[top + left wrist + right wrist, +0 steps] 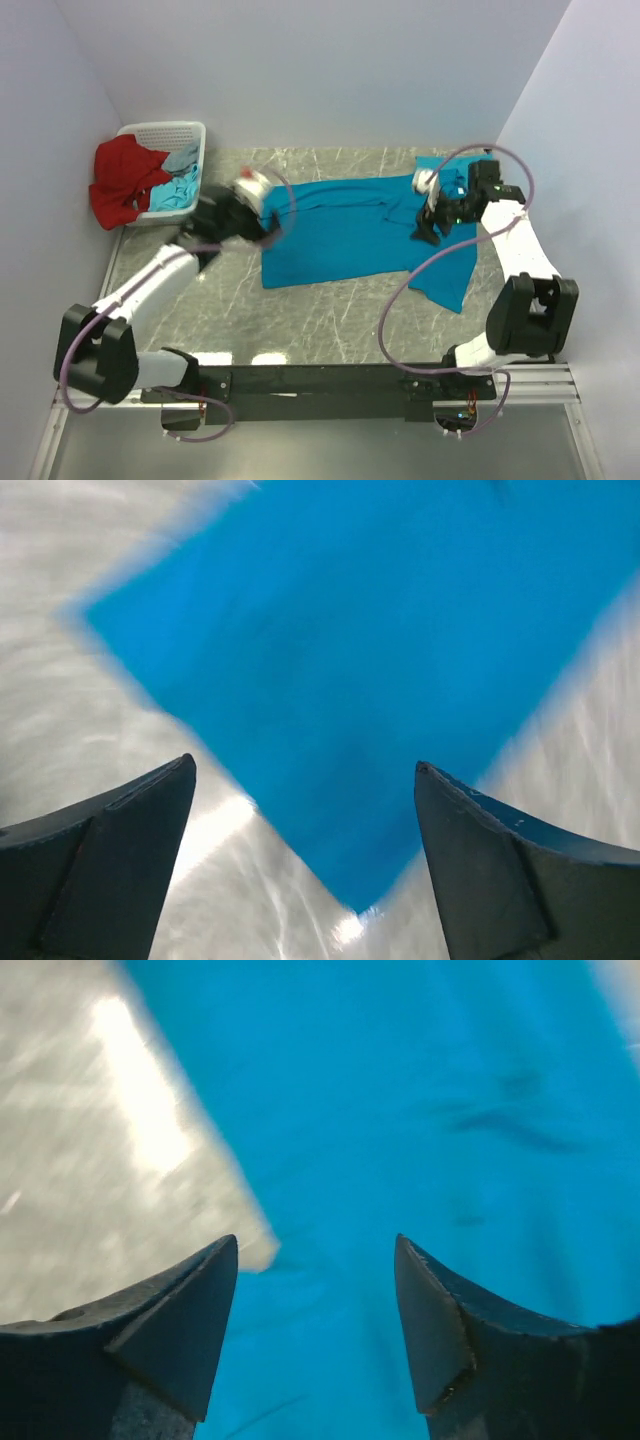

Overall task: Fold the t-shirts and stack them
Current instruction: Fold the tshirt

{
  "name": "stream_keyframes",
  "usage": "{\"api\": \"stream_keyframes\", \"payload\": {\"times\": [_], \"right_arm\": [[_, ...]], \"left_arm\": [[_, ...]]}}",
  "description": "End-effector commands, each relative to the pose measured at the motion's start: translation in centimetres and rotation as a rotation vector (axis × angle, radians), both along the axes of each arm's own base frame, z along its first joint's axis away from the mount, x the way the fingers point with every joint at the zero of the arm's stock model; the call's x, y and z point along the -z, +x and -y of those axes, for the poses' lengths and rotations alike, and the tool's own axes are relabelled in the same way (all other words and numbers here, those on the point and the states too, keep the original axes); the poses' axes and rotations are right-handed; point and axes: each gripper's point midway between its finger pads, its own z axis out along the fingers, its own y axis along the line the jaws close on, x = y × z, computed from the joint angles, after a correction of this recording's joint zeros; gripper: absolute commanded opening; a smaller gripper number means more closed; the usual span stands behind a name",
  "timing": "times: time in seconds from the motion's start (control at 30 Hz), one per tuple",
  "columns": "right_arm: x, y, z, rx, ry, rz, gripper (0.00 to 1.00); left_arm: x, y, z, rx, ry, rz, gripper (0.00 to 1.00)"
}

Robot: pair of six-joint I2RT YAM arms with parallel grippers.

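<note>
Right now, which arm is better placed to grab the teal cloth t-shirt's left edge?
Left. The open left gripper is over a corner there of the teal cloth t-shirt; the right gripper is over its right side.

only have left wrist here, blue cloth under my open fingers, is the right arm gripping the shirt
observer: no, the right fingers are open over the shirt, nothing between them
operator: is it folded yet
observer: no, it lies spread wide and rumpled
operator: any more laundry around
observer: a white basket at the far left, a red cloth draped over its rim and bluish cloth inside
</note>
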Motion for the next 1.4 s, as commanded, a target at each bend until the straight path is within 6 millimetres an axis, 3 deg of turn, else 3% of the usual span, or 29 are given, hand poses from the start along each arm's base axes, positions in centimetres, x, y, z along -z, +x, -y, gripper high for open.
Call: {"api": "stream_keyframes", "payload": {"times": [0.0, 0.07, 0.1, 0.13, 0.27, 0.47, 0.63, 0.77, 0.93, 1.0, 1.07, 1.13, 1.27, 1.3, 1.37], "right_arm": [[3.6, -7.0, -0.7, -0.237, -0.001, -0.133, 0.69], [3.6, -6.8, -0.5, -0.188, -0.011, -0.097, 0.69], [4.7, -7.6, -0.6, -0.174, -0.005, -0.109, 0.69], [4.1, -6.7, -0.6, -0.164, -0.013, -0.027, 0.69], [4.8, -7.5, -1.4, -0.130, 0.045, -0.035, 0.69], [4.8, -7.4, -0.7, -0.098, 0.054, -0.060, 0.69], [5.0, -7.4, -0.4, -0.092, 0.062, -0.080, 0.69], [4.9, -7.8, -0.5, -0.105, 0.079, -0.093, 0.69], [4.9, -8.1, -0.2, -0.101, 0.074, -0.103, 0.69], [5.1, -8.0, 0.3, -0.087, 0.044, -0.099, 0.70], [5.8, -7.8, 1.3, -0.058, -0.019, -0.096, 0.69], [6.1, -7.4, 2.4, -0.047, -0.096, -0.049, 0.69], [6.7, -7.8, 6.6, -0.063, -0.254, -0.004, 0.70], [7.6, -8.1, 8.6, -0.093, -0.325, -0.009, 0.70], [8.4, -9.3, 10.1, -0.117, -0.370, -0.073, 0.68]], "left_arm": [[4.2, -5.5, 2.1, 0.378, 0.410, 0.196, 0.93], [6.9, -8.8, 2.6, 0.507, 0.479, 0.232, 0.90], [7.4, -9.3, 2.6, 0.529, 0.494, 0.238, 0.85], [8.1, -9.6, 2.1, 0.541, 0.524, 0.228, 0.83], [10.3, -9.8, 1.4, 0.571, 0.599, 0.161, 0.63], [14.9, -11.1, 2.1, 0.678, 0.633, -0.022, 0.62], [16.2, -11.4, 1.4, 0.660, 0.695, -0.042, 0.62], [17.1, -10.2, 0.0, 0.595, 0.790, -0.073, 0.48], [18.2, -10.0, -0.2, 0.591, 0.817, -0.108, 0.41], [18.1, -9.9, -0.3, 0.584, 0.821, -0.100, 0.28], [17.5, -9.8, -0.3, 0.574, 0.821, -0.088, 0.12], [16.7, -9.9, -0.3, 0.564, 0.814, -0.073, 0.02], [16.1, -11.3, -0.4, 0.559, 0.792, -0.069, 0.00], [16.0, -11.7, -0.2, 0.566, 0.787, -0.069, 0.00], [15.6, -12.0, -0.3, 0.554, 0.783, -0.060, 0.00]]}}
